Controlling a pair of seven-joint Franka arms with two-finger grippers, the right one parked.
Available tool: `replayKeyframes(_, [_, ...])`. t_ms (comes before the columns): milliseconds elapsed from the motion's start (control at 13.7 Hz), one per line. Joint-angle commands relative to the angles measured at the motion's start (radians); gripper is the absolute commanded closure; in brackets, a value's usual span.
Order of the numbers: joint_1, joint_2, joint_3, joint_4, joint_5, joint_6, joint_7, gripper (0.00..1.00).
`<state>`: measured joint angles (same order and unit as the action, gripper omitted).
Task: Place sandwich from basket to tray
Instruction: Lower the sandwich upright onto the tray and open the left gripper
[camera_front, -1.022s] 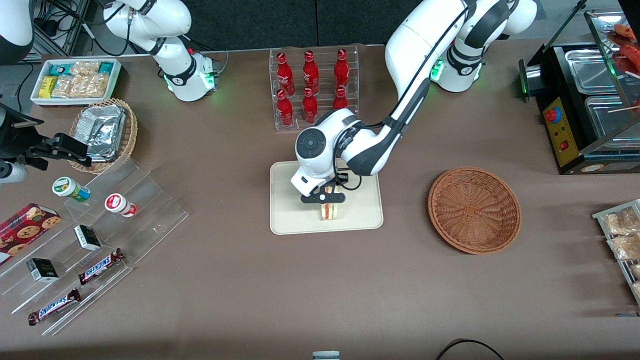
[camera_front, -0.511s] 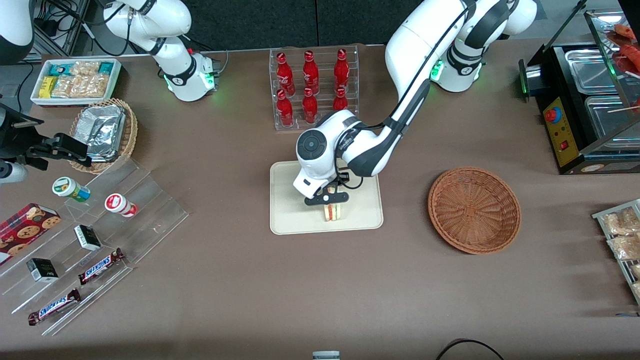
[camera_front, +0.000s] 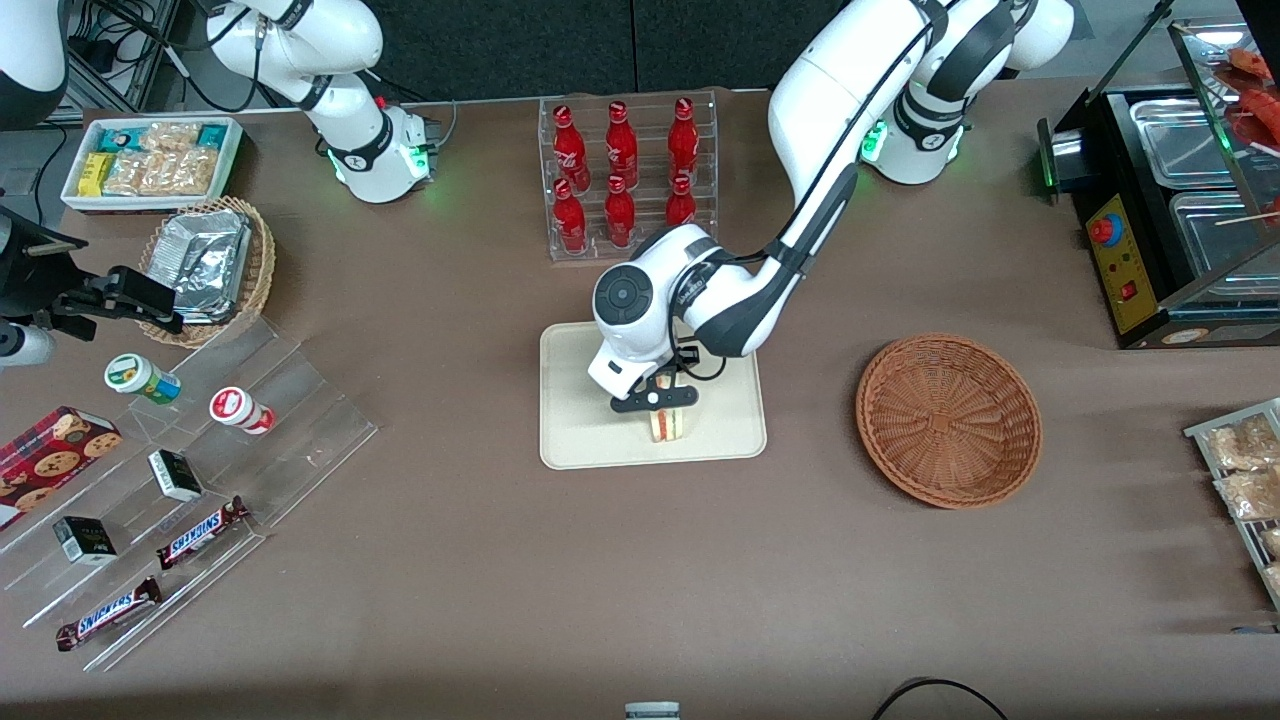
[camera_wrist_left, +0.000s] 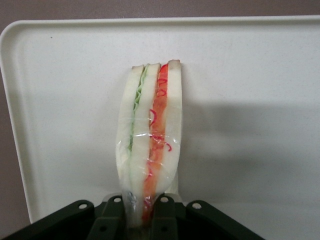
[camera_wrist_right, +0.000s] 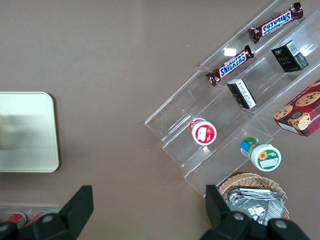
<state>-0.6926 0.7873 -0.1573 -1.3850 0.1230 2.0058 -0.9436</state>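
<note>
Down a little more has come the gripper since a second ago, and the sandwich has gone with it, sliding a bit toward the working arm's end of the tray. In the last half second almost nothing has moved.

Now the sandwich sits low on the tray, close to the edge nearest the front camera and about midway along that edge. The front view cannot show if it really rests on the tray. The gripper is right over it, and the white arm reaches in above the tray's farther edge.

From the wrist view, the sandwich is a thin wedge in clear wrap, with pale bread, a green line and a red line along its cut side. One end of it goes in between the two dark fingers, which pinch it there. The gripper is pressed tight on the sandwich. Under it lies the pale tray, with a soft shadow beside the wedge.

The basket sits on the tabletop toward the working arm's end, well apart from the tray. Only its brown woven inside shows.

Red bottles stand in a clear rack, farther from the front camera than the tray.
</note>
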Motion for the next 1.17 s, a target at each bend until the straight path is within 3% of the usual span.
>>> replayKeyframes(0, [-0.007, 0.013, 0.004, 0.026, 0.009, -0.012, 0.022, 0.0])
replayKeyframes(584, [-0.004, -0.042, 0.004, 0.034, 0.001, -0.047, -0.003, 0.0])
replayKeyframes(1095, [0.139, -0.2, 0.004, 0.026, -0.023, -0.203, 0.011, 0.0])
